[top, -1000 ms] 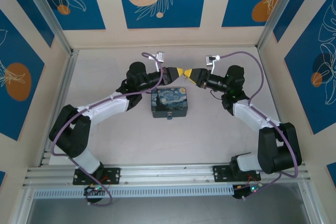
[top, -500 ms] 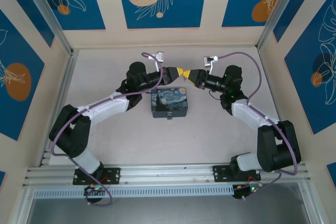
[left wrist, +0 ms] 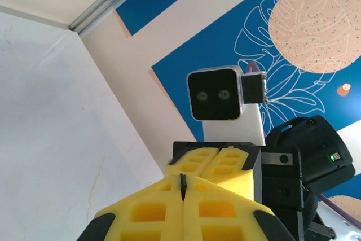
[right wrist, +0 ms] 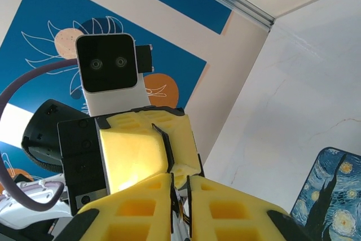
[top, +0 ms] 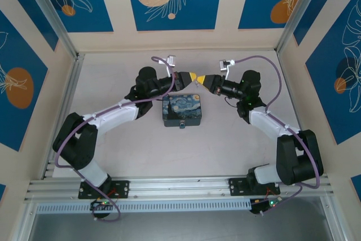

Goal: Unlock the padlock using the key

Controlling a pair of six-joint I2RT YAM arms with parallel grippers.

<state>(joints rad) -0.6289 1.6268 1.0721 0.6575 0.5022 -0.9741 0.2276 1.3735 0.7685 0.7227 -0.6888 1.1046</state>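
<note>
Two robot arms meet tip to tip above a pale table [top: 225, 150], at 12 o'clock of a dark-blue, Starry-Night-printed rectangular tin [top: 181, 110]. The tin sits mid-table with its lid down, its contents hidden and its long axis running roughly from 9 to 3 o'clock. A tiny blue-grey metal padlock [top: 182, 125] sits at the middle of the tin's 6 o'clock edge, too small to tell which way its shackle points. The left end effector [top: 194, 77] has its yellow pads pressed flat together. The right end effector [top: 206, 79] is closed to a narrow slit. In the right wrist view a thin sliver [right wrist: 179, 210] shows in that slit; what it is cannot be told.
</note>
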